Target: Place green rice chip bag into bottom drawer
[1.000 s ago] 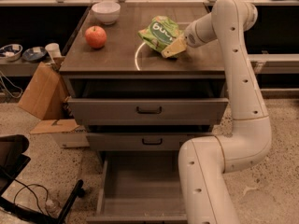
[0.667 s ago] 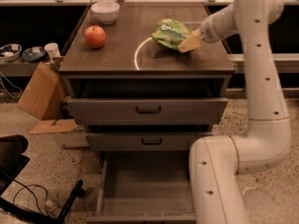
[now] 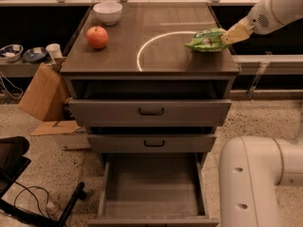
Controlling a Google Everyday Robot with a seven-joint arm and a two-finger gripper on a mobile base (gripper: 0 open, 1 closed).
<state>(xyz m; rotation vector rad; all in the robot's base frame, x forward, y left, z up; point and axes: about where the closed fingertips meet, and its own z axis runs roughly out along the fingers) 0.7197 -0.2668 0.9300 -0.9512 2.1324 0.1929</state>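
Note:
The green rice chip bag [image 3: 206,39] is a light-green pouch held over the right side of the cabinet top [image 3: 156,56], near its right edge. My gripper [image 3: 228,35] is shut on the bag's right end, with the arm reaching in from the upper right. The bottom drawer [image 3: 154,186] is pulled wide open below, showing a plain grey interior with nothing in it.
A red apple [image 3: 97,37] and a white bowl [image 3: 108,12] sit on the left of the top. Two upper drawers [image 3: 151,111] with black handles are slightly open. A cardboard box [image 3: 40,91] stands left; the arm's base [image 3: 258,183] is at the lower right.
The gripper has carried the bag to the right across the cabinet top, from near the middle to the right edge.

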